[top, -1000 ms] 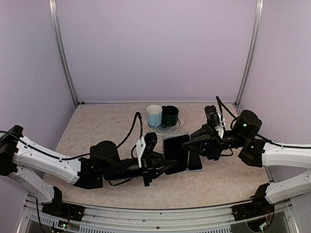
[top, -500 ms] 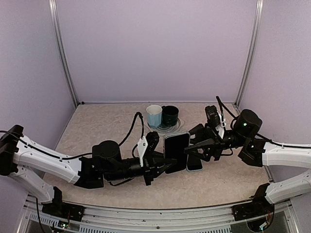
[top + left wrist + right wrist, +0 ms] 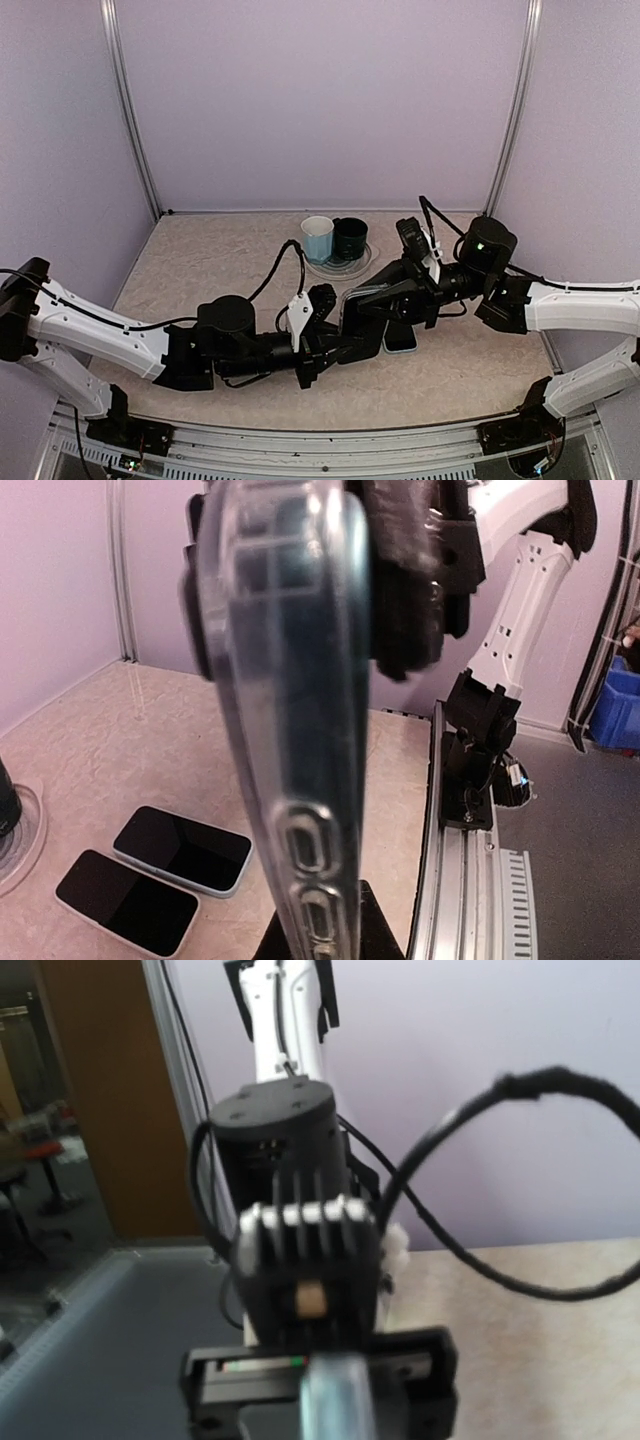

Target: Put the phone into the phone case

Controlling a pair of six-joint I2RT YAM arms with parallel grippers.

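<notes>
The clear phone case, dark inside, stands on edge off the table — a dark-screened phone lies flat below.

- Top view: bright, even, diffuse light. Soft shadows on the table at lower centre. Corner posts slant at both edges, possibly lens distortion.
- Left wrist view: the phone case fills the centre, soft-focus, with a pale sheen. The two phones at lower left are sharper.
- Right wrist view: blurred throughout, dim at left, with a washed-out wall at right.
</notes>
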